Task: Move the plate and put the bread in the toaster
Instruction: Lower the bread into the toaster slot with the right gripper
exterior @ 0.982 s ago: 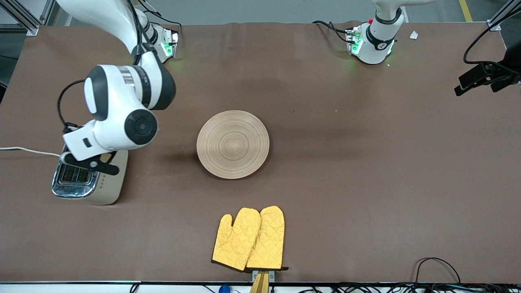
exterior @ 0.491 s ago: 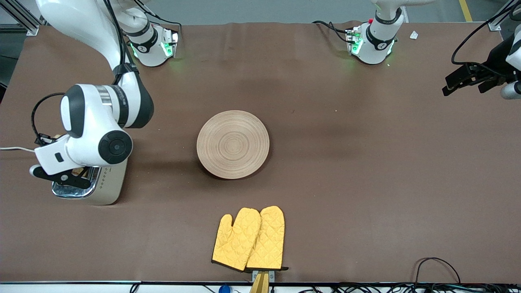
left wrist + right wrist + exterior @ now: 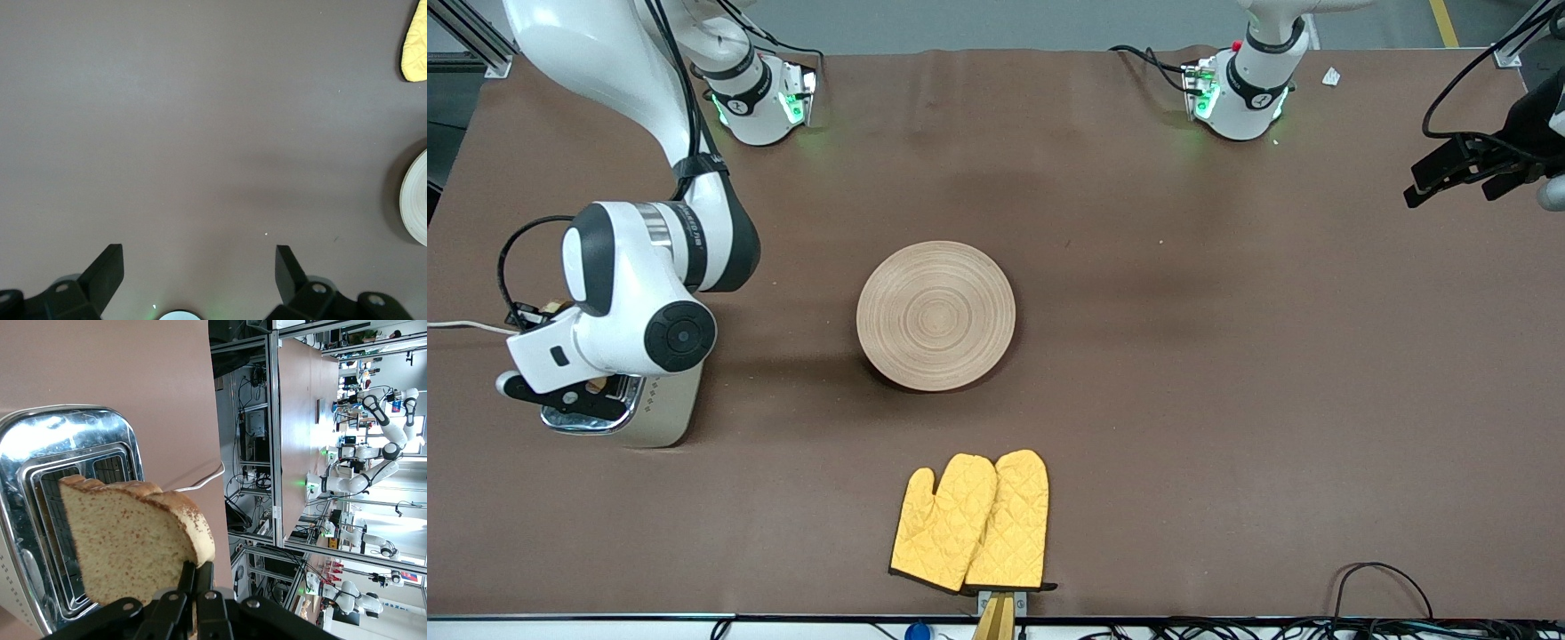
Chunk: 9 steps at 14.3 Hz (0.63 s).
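The bread, a brown speckled slice with a darker crust, hangs just over the toaster's slots. My right gripper is shut on its crust edge. The cream toaster with its chrome top stands at the right arm's end of the table, mostly hidden under the right wrist in the front view. The wooden plate lies bare in the middle of the table; its rim shows in the left wrist view. My left gripper is open over bare table at the left arm's end, where that arm waits.
A pair of yellow oven mitts lies nearer to the front camera than the plate, at the table's front edge; one tip shows in the left wrist view. A white cord runs from the toaster off the table's end.
The right arm carried the bread sideways over the toaster toward its end of the table, then nearly stopped. The left hand shifted slightly at its end of the table.
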Each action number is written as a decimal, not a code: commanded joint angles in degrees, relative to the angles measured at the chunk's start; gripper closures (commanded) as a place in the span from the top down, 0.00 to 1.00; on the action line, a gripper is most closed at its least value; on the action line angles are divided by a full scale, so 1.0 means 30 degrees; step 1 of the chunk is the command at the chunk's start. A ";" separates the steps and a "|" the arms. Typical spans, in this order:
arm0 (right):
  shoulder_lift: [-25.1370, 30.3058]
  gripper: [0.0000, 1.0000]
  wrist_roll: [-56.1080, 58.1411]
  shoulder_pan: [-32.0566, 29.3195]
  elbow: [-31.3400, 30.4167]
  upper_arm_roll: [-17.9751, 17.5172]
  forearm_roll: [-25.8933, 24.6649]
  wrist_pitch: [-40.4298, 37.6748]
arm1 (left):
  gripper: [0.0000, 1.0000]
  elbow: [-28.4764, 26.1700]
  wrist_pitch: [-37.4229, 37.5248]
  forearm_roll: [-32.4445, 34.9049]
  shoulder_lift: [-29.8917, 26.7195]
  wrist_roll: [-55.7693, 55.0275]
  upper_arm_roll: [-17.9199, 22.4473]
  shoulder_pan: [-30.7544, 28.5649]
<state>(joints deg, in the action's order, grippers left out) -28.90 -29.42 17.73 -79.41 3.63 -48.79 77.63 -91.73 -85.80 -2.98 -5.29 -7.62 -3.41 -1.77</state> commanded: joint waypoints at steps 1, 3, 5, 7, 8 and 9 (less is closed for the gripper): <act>0.0198 0.00 0.0198 -0.0372 -0.0627 -0.0213 -0.0583 0.0344 | 1.00 -0.0244 -0.0200 0.0113 -0.0316 0.0285 -0.0006 -0.0112; 0.0169 0.00 0.0169 -0.0401 -0.0775 -0.0213 -0.0612 0.0463 | 1.00 -0.0215 -0.0200 0.0113 -0.0316 0.0314 -0.0006 -0.0171; 0.0169 0.00 0.0169 -0.0430 -0.0834 -0.0213 -0.0641 0.0492 | 1.00 -0.0215 -0.0200 0.0113 -0.0257 0.0402 -0.0006 -0.0200; 0.0082 0.00 0.0140 -0.0431 -0.0979 -0.0213 -0.0612 0.0667 | 1.00 -0.0303 -0.0200 0.0113 -0.0286 0.0607 -0.0005 -0.0403; 0.0081 0.00 0.0111 -0.0460 -0.1068 -0.0213 -0.0641 0.0755 | 1.00 -0.0245 -0.0229 0.0142 -0.0257 0.0636 -0.0006 -0.0463; 0.0052 0.00 0.0052 -0.0547 -0.1098 -0.0213 -0.0641 0.0843 | 1.00 -0.0186 -0.0230 0.0142 -0.0141 0.0666 -0.0006 -0.0464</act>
<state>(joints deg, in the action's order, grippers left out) -29.03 -29.42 17.14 -81.46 3.65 -49.11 79.29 -91.77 -85.82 -2.98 -5.28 -6.68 -3.35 -2.69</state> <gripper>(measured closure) 0.960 0.000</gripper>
